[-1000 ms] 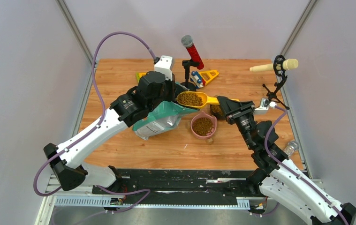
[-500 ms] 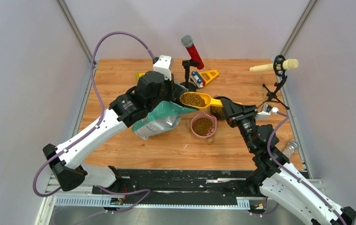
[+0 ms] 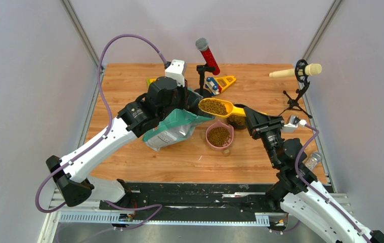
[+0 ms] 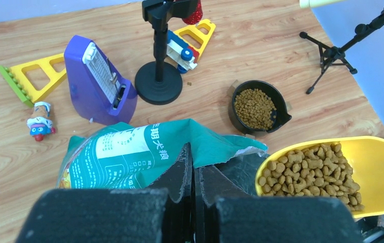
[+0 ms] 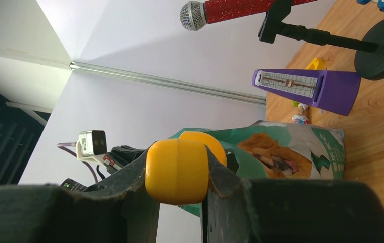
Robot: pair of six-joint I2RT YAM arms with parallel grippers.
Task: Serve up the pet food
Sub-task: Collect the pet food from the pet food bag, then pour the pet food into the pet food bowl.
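Observation:
My right gripper (image 3: 250, 115) is shut on the handle of a yellow scoop (image 3: 219, 107) heaped with brown pet food (image 3: 213, 107); the scoop hangs level high above and behind the pink bowl (image 3: 219, 135), which holds kibble. In the right wrist view the handle (image 5: 177, 172) sits between the fingers. My left gripper (image 3: 187, 104) is shut on the torn top edge of the teal-green food bag (image 3: 172, 128); in the left wrist view the fingers (image 4: 182, 174) pinch the bag (image 4: 124, 157) beside the full scoop (image 4: 341, 172). A black bowl (image 4: 258, 107) with kibble stands behind.
A red microphone on a black stand (image 3: 205, 68), a purple metronome (image 4: 98, 81), yellow toy pieces (image 3: 224, 82) and a small figure (image 4: 40, 121) lie at the back. A beige microphone on a tripod (image 3: 297, 81) stands at the right. A few loose pellets (image 3: 200, 158) lie near the pink bowl.
The right gripper has carried the full scoop a little to the right. The left arm and bag have stayed in place.

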